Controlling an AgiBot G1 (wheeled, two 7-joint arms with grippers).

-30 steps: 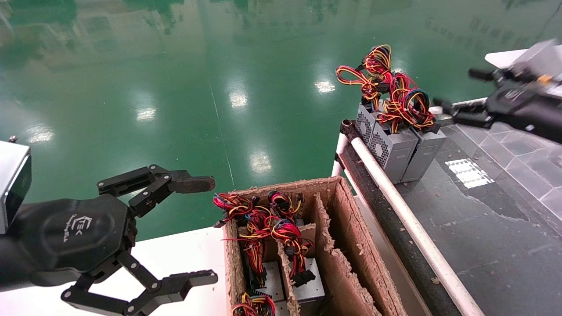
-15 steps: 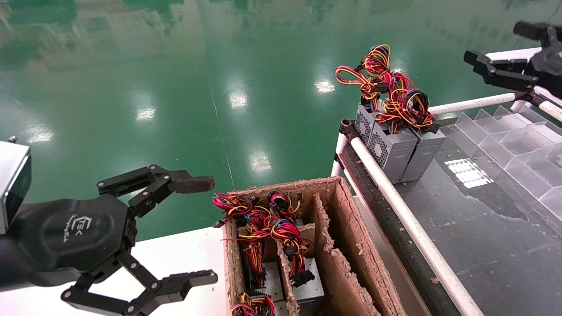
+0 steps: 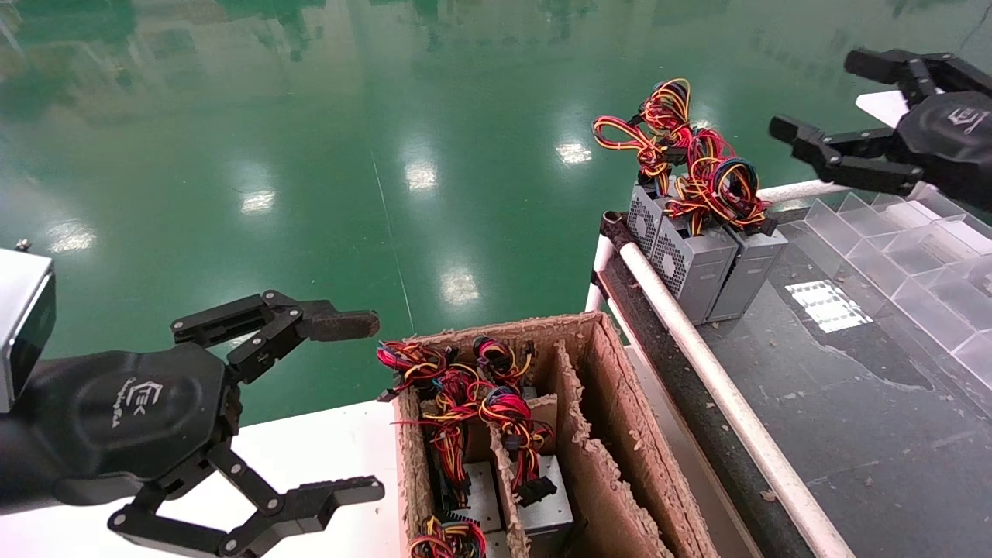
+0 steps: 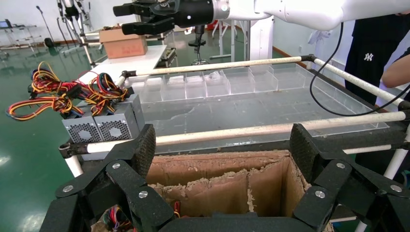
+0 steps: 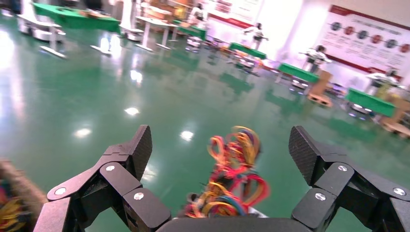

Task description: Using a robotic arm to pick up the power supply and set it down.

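My right black two-finger gripper [image 3: 821, 105] has swung up clear, jaws wide and empty, leaving the grey metal power supplies with coloured wire bundles [image 3: 697, 260] standing on the dark tray's corner [image 3: 852, 403], so one set-down looks done.

Head view: high, looking down and forward. Wrist views: low, close between own fingers. Shared: wire bundles [image 3: 686, 151] [image 4: 67, 92] [image 5: 234, 179].

Small grey metal power-supply boxes [image 3: 692, 263] with perforated vent faces carry red, yellow, black and blue looped wires [image 3: 690, 159]; black two-finger grippers bear white logos; brown cardboard box [image 3: 620, 434]; glossy green floor [image 3: 310, 155].
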